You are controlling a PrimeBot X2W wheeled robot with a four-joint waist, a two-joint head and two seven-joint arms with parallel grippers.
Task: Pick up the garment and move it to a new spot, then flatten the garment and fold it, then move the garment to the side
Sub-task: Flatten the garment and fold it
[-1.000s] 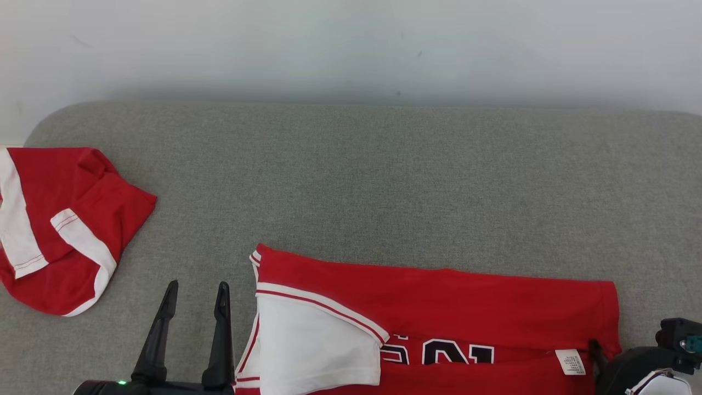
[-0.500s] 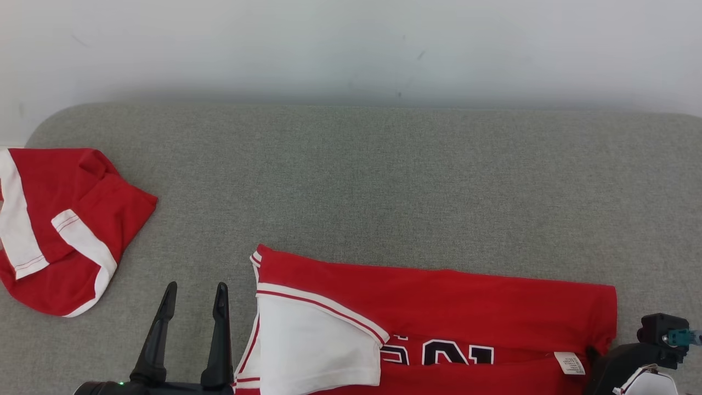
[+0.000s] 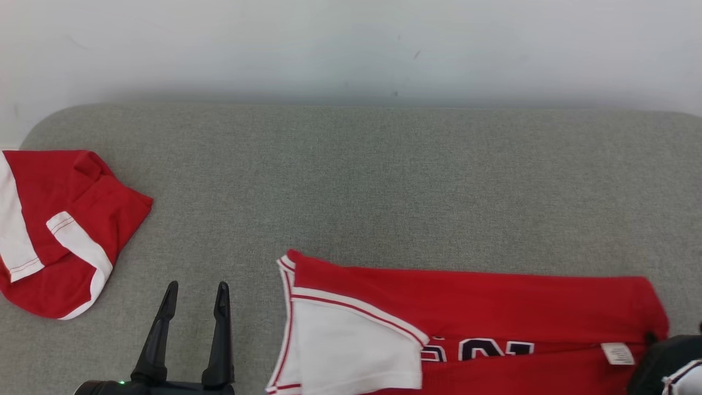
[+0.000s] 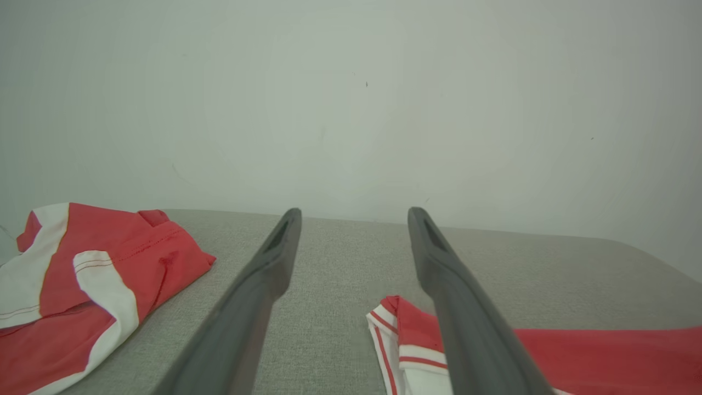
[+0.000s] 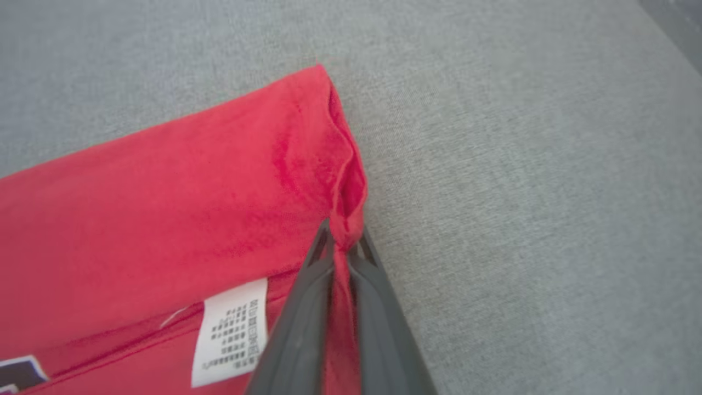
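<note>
The garment (image 3: 466, 299) is a red jersey with white trim and dark numbers, lying folded flat at the near middle and right of the grey cushion. Its right edge is bunched where my right gripper (image 5: 343, 236) is shut on it, next to the white care label (image 5: 230, 329). In the head view that arm's dark wrist (image 3: 666, 359) sits at the lower right corner. My left gripper (image 3: 197, 286) stands open just left of the garment's white-trimmed end (image 4: 395, 323), holding nothing. The left wrist view shows its two fingers spread wide (image 4: 355, 214).
A second red and white garment (image 3: 55, 236) lies crumpled at the cushion's left edge, also in the left wrist view (image 4: 82, 274). The grey cushion (image 3: 384, 181) stretches bare toward a white wall (image 3: 351, 49) behind it.
My right gripper has shut on the garment's right edge and dragged the whole garment to the right. The left gripper has stayed put and open.
</note>
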